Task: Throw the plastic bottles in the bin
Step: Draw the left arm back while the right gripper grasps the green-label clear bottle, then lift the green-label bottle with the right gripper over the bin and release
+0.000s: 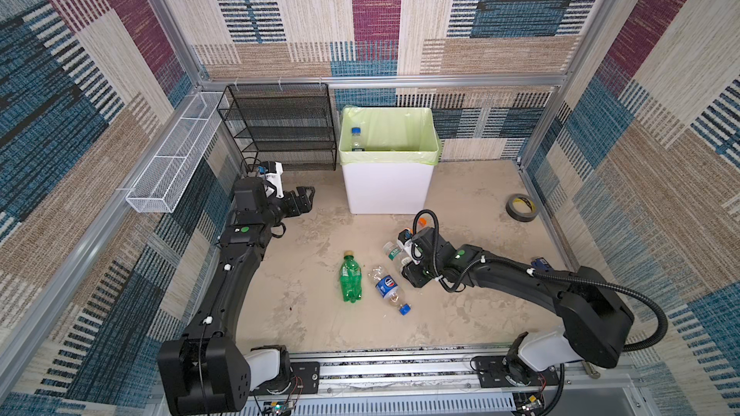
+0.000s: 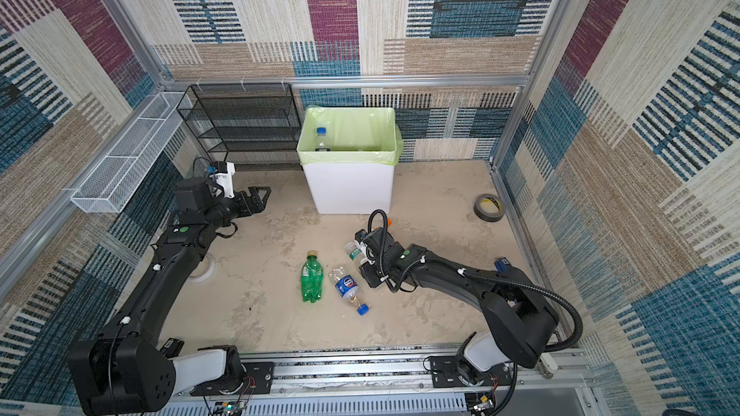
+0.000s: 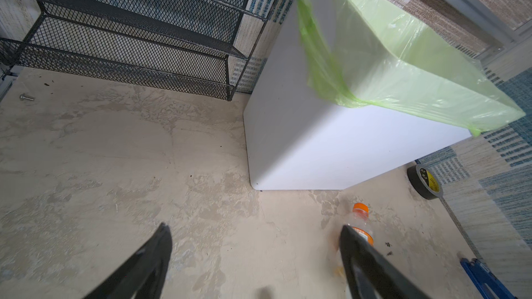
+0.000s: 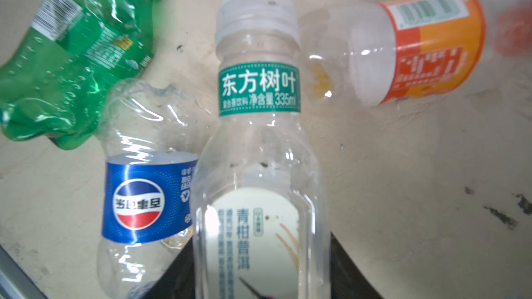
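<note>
My right gripper [image 4: 260, 254] is shut on a clear bottle [image 4: 259, 139] with a white cap and a green neck label; this bottle [image 1: 390, 252] lies low over the floor. Beside it lie a crushed green bottle [image 1: 350, 280], a clear bottle with a blue label [image 1: 386, 288] and an orange-labelled bottle [image 4: 417, 44], whose orange cap [image 3: 361, 208] points toward the bin. The white bin [image 1: 386, 190] with its pale green bag stands at the back; a blue-capped bottle [image 1: 355, 138] leans inside. My left gripper [image 1: 306, 196] hangs open and empty, left of the bin [image 3: 331, 145].
A black mesh rack [image 1: 280, 126] stands left of the bin, and a white wire basket [image 1: 172, 162] hangs on the left wall. A grey tape roll [image 1: 521, 206] lies at the right wall, a white roll [image 2: 202, 272] under my left arm. A blue object [image 1: 540, 262] lies behind my right arm.
</note>
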You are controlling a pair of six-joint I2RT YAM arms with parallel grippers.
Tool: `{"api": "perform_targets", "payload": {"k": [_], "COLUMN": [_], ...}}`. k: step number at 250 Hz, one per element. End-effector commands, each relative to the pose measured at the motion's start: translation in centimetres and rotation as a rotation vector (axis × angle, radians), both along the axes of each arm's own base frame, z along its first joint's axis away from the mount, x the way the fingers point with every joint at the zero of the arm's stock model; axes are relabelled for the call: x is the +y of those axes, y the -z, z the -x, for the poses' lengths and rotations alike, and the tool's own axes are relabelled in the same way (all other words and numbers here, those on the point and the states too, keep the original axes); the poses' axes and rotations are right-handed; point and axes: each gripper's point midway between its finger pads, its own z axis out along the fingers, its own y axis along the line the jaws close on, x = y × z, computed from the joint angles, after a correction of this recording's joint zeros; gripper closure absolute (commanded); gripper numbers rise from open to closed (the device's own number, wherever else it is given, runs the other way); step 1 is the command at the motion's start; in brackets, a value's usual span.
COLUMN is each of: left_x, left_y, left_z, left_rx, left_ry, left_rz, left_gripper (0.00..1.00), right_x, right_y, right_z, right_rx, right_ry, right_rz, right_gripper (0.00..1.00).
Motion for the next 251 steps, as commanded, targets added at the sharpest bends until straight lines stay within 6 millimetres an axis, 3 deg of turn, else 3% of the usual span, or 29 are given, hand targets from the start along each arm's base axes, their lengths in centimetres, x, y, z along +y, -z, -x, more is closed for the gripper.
{"api": "perform_targets", "payload": {"k": [1, 58, 85, 149, 186, 251], "left_x": [-0.1, -0.1, -0.1, -0.2, -0.4, -0.6], "left_y": [-0.5, -0.7, -0.6, -0.6, -0.9, -1.1], "left_z": [0.0, 0.1, 0.1, 0.1, 0.2, 0.3], "left_rx": [-0.025, -0.032, -0.031, -0.040, -0.049, -0.076], "left_ry": [0.004, 0.003, 0.004, 0.009, 0.018, 0.028], "left_rz": [0.004, 0.005, 0.010, 0.014, 0.017, 0.022], "left_gripper": [0.09, 0.09, 0.09, 0.09, 0.09, 0.09], "right_x": [0.9, 0.4, -0.7, -4.3, -6.5, -11.1], "right_y": [-2.3, -7.9, -11.3, -22.3, -27.7, -35.6], "right_z": [-0.3, -1.6, -2.9, -4.9, -4.5, -1.1], "right_rx": [-0.048, -0.207, -0.315, -0.698, -0.950, -1.387], "right_ry": [-0.014, 0.024, 0.079, 0.224, 0.282, 0.352], "right_rz": [-0.071, -0.160, -0.221, -0.543, -0.645, -0.741], "right_gripper": [0.50, 0.50, 0.49, 0.50, 0.51, 0.50]}}
